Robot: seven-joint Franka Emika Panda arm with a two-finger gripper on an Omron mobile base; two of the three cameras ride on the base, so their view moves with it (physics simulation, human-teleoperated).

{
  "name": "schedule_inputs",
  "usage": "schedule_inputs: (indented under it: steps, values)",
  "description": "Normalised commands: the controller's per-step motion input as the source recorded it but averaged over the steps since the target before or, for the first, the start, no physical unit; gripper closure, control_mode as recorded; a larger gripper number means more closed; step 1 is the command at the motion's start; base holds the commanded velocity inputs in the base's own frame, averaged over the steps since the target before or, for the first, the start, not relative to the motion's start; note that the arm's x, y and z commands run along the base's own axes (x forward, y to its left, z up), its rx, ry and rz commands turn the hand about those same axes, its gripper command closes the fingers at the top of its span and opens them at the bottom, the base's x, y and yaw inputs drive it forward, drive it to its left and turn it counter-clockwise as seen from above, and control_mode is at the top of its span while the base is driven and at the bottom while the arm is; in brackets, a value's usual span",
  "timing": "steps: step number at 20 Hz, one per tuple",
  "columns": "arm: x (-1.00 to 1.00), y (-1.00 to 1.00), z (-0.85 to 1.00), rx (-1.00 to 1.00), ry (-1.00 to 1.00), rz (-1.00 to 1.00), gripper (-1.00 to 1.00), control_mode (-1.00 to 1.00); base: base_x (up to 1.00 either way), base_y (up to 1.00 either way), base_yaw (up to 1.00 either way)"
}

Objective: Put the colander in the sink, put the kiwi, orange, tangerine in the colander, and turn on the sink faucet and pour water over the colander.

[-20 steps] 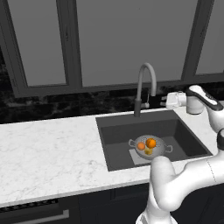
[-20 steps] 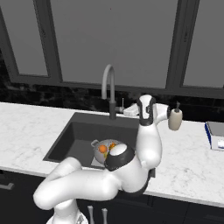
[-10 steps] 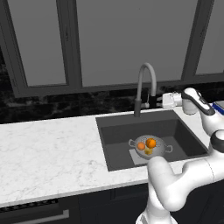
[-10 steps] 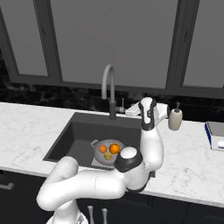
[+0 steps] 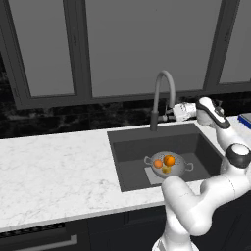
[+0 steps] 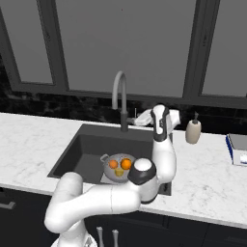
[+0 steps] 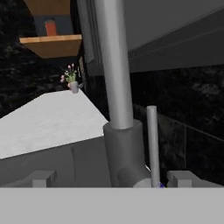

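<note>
Dark window panes back a white marble counter (image 5: 54,162) whose sink (image 5: 128,157) holds the colander (image 5: 166,164) with fruit near its front edge. At the sink's back edge, the arm reaches level toward the faucet (image 5: 163,98), gripper (image 5: 172,112) spread wide beside the upright stem, grasping nothing. Its spout arches forward over the basin.

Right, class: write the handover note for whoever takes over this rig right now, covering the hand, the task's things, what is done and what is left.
Hand: open, holding nothing, up beside the sink faucet, its lever right ahead in the hand view.
Colander sits in the sink with two orange fruits and the kiwi inside.
Done: colander placed, fruit loaded.
Left: turn the lever so the tap runs; no stream is visible yet, and the spout end may need aiming over the colander.
</note>
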Motion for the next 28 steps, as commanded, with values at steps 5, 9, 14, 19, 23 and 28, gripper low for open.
schedule_inputs:
  steps: [5, 9, 14, 19, 23, 28]
  values:
    - [0.19, 0.35, 0.00, 0.00, 0.02, 0.12, -1.00, -1.00, 0.00, 0.00, 0.00]
    - [0.19, -0.29, 0.00, 0.00, 0.00, 0.01, -1.00, -1.00, 0.00, 0.00, 0.00]
    - [0.35, -0.52, 0.00, 0.00, 0.00, 0.00, -1.00, -1.00, 0.00, 0.00, 0.00]
    - [0.14, 0.06, 0.00, 0.00, 0.00, 0.01, -1.00, -1.00, 0.00, 0.00, 0.00]
    - [-0.37, 0.93, -0.05, -0.06, -0.05, 0.01, -1.00, -1.00, 0.00, 0.00, 0.00]
    - [-0.57, 0.99, -0.34, -0.07, -0.33, -0.07, -1.00, -1.00, 0.00, 0.00, 0.00]
